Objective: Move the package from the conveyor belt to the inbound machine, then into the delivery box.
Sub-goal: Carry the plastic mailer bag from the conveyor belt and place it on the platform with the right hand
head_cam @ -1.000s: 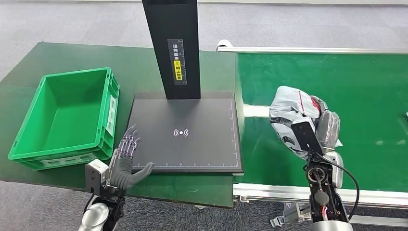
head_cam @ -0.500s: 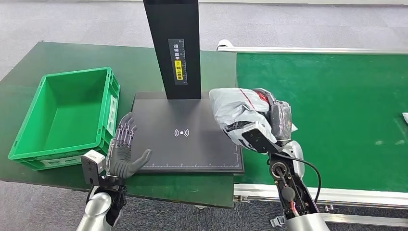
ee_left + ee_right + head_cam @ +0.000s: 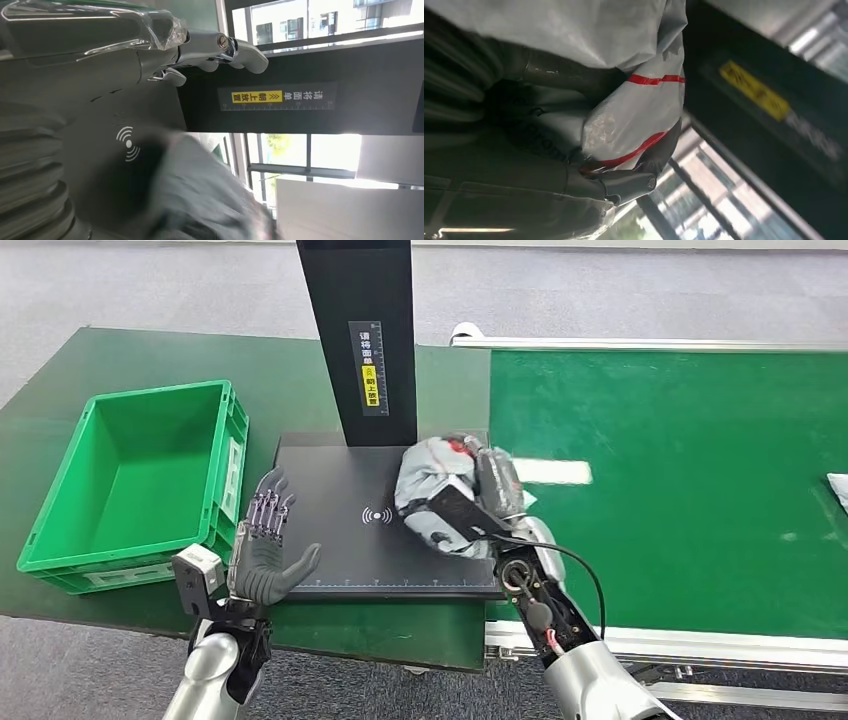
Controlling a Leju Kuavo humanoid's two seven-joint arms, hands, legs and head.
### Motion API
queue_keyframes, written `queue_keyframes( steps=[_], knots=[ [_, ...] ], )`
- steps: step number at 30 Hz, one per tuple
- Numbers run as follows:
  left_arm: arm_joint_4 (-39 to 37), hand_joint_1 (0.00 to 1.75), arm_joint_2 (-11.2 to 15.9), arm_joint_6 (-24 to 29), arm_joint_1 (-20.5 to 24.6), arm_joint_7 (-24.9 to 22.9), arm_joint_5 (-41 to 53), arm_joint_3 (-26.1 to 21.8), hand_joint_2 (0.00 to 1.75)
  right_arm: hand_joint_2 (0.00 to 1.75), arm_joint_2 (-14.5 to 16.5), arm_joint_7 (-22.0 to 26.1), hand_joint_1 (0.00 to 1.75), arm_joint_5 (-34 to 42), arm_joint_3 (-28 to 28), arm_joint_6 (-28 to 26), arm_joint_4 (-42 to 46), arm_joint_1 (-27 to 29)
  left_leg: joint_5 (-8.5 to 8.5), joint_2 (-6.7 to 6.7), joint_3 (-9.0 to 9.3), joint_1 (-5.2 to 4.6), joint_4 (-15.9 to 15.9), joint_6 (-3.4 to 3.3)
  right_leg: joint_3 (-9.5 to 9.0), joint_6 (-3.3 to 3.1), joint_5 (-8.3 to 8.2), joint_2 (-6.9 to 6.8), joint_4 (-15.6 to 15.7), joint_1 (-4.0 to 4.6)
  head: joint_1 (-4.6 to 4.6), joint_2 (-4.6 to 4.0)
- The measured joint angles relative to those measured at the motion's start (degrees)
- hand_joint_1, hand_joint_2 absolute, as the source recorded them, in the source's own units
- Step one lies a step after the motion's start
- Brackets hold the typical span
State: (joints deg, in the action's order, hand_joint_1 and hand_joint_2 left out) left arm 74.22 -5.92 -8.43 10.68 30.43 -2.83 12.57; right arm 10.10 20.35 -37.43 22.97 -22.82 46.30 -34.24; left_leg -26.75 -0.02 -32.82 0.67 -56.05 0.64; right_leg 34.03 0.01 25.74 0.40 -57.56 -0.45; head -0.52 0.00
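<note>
- Gripping the grey package (image 3: 432,480), the right hand (image 3: 478,502) lay over the black plate of the inbound machine (image 3: 330,540), on its right half, just right of the white wireless mark (image 3: 376,515).
- In the right wrist view the fingers (image 3: 624,186) wrapped round the package (image 3: 634,115), a crumpled grey plastic bag with red stripes; whether it touched the plate I could not tell.
- The package sat in front of, and slightly right of, the machine's black upright column (image 3: 358,340), which carried a yellow and white label (image 3: 371,365).
- The left hand (image 3: 265,558) was raised at the near left corner of the plate, fingers (image 3: 268,515) spread and pointing away, thumb out to the right, holding nothing.
- From the left wrist view, that hand's fingertips (image 3: 235,50) reached toward the column, with the wireless mark (image 3: 129,144) and the blurred grey package (image 3: 200,195) ahead of it.
- The green delivery box (image 3: 225,455) stood on the dark green table (image 3: 60,370), left of the machine and just beside it, with a white label on its right wall.
- The green conveyor belt (image 3: 690,460) ran to the right of the machine, with a white patch (image 3: 550,472) on it near the package and a pale scrap (image 3: 838,485) at its right edge.
</note>
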Motion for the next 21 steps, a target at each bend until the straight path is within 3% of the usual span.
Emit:
queue_keyframes(
  steps=[5, 10, 13, 14, 17, 18, 21],
  knots=[
    [-0.5, 0.0, -0.1, -0.7, 1.5, -1.3, -0.3, 1.0, 1.75, 1.75, 2.8, -7.2, 1.75, -4.4, 6.3, 1.5, -13.2, -2.1, -0.01, 0.01, 0.03, -0.01, 0.0, 0.0, -0.02, 0.01, 0.01, 0.0, 0.0, -0.01, 0.01, -0.02],
    [-1.6, 0.0, -0.4, -1.2, 2.8, -1.9, -0.4, 2.1, 1.75, 1.75, 4.6, -5.2, 1.75, -3.8, 9.2, 0.0, -18.4, -2.1, -0.09, 0.18, 0.34, -0.02, 0.0, 0.02, -0.24, 0.0, 0.01, 0.16, 0.0, -0.02, 0.01, 0.0],
    [-2.6, 0.0, -0.7, -1.3, 3.7, -2.0, -0.4, 2.8, 1.75, 1.75, 5.5, -4.1, 1.75, -2.1, 9.9, 2.1, -19.9, -2.1, -0.12, 0.32, 0.58, -0.01, 0.0, 0.05, -0.44, 0.0, 0.01, 0.3, 0.0, -0.01, 0.0, 0.0],
    [-3.0, 0.0, -0.8, -1.3, 4.1, -2.0, -0.4, 3.0, 1.75, 1.75, 5.7, -3.9, 1.52, -1.1, 10.0, 3.9, -20.2, -2.2, -0.14, 0.36, 0.7, 0.0, 0.0, 0.08, -0.54, -0.01, 0.02, 0.35, 0.0, -0.01, -0.01, 0.0],
    [-4.2, 0.0, -1.0, -1.3, 5.2, -2.0, -0.6, 3.5, 1.75, 1.75, 6.3, -2.8, 0.22, 6.6, 9.2, 15.0, -20.8, -2.8, -0.23, 0.47, 1.12, 0.03, 0.0, 0.17, -0.88, -0.03, 0.03, 0.54, 0.0, 0.02, 0.01, 0.0],
    [-4.6, 0.0, -1.0, -1.2, 5.5, -2.1, -0.7, 3.6, 1.75, 1.31, 6.4, -1.8, 0.01, 10.7, 8.4, 20.2, -20.9, -2.9, -0.25, 0.5, 1.22, 0.04, 0.1, 0.18, -0.96, -0.03, 0.04, 0.6, 0.0, 0.02, 0.01, 0.0],
    [-6.0, 0.0, -1.0, -1.2, 6.0, -1.7, -1.0, 3.9, 1.75, 0.0, 6.4, 1.7, 0.0, 23.9, 4.7, 34.4, -20.9, -2.6, -0.24, 0.55, 1.28, 0.05, 0.0, 0.18, -1.02, -0.04, 0.02, 0.65, 0.0, 0.03, 0.01, 0.0]
  ],
)
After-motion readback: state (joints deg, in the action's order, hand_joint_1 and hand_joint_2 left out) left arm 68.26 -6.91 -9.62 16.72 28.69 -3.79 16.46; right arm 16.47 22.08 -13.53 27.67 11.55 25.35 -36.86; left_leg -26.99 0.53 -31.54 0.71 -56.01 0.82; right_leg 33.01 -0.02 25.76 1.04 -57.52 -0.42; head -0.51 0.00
